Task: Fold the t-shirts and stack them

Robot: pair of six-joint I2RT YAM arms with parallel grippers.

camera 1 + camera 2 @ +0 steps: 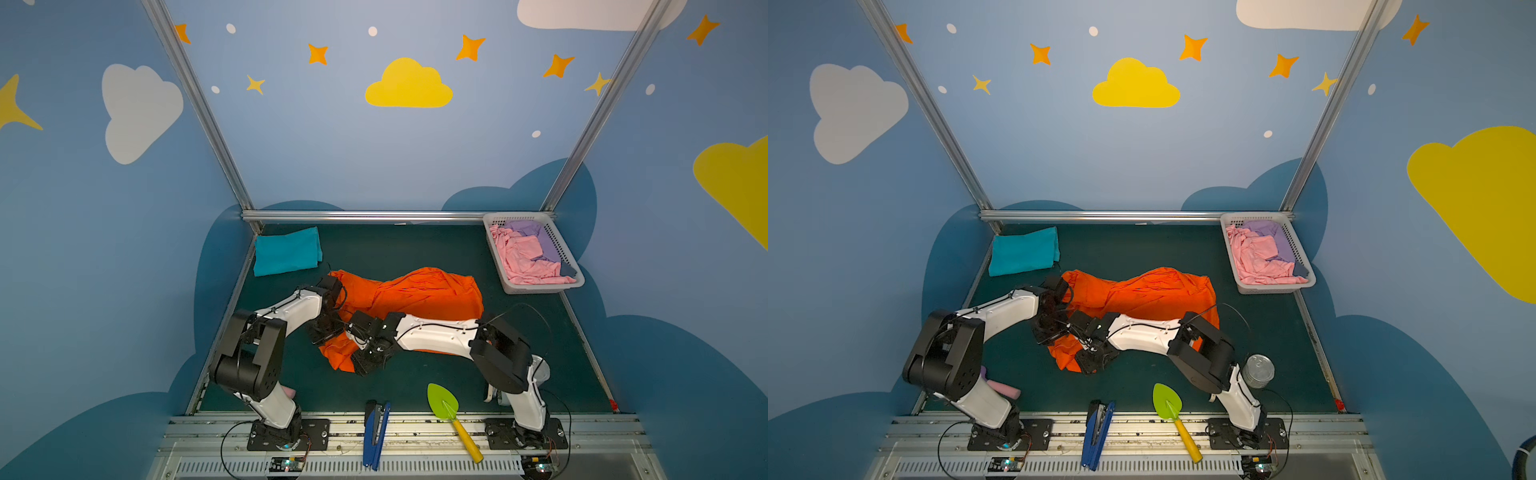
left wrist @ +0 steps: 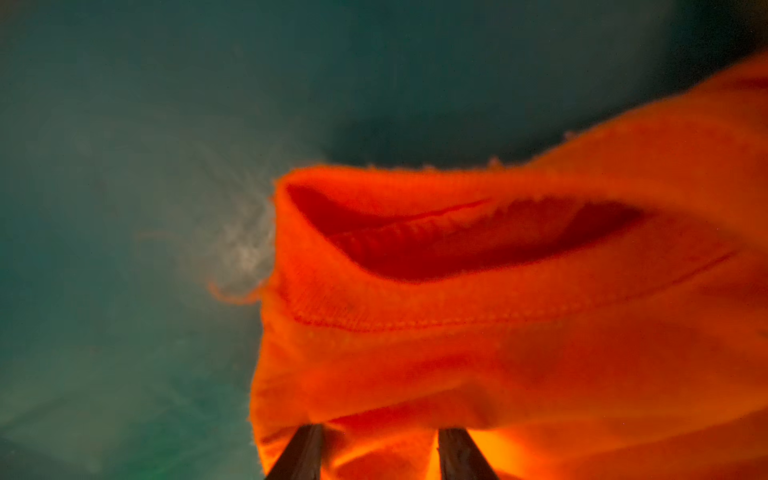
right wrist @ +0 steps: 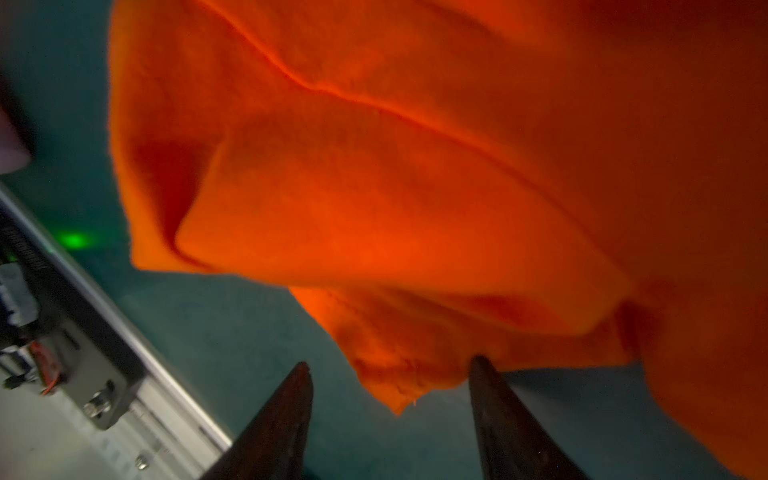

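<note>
We see the orange t-shirt (image 1: pixel 415 295), soft and rumpled, in the middle of the green mat (image 1: pixel 415 249), its ribbed, stitched collar (image 2: pixel 415 307) gaping. The teal t-shirt (image 1: pixel 286 251) lies folded flat at the far left corner. The right gripper (image 3: pixel 391 360) stands released by a hem corner; the left gripper (image 2: pixel 380 430) straddles cloth, and we cannot tell whether it grips.

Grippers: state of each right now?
Left gripper: open, orange t-shirt cloth between its fingers.
Right gripper: open, shirt corner between its tips, not pinched.
</note>
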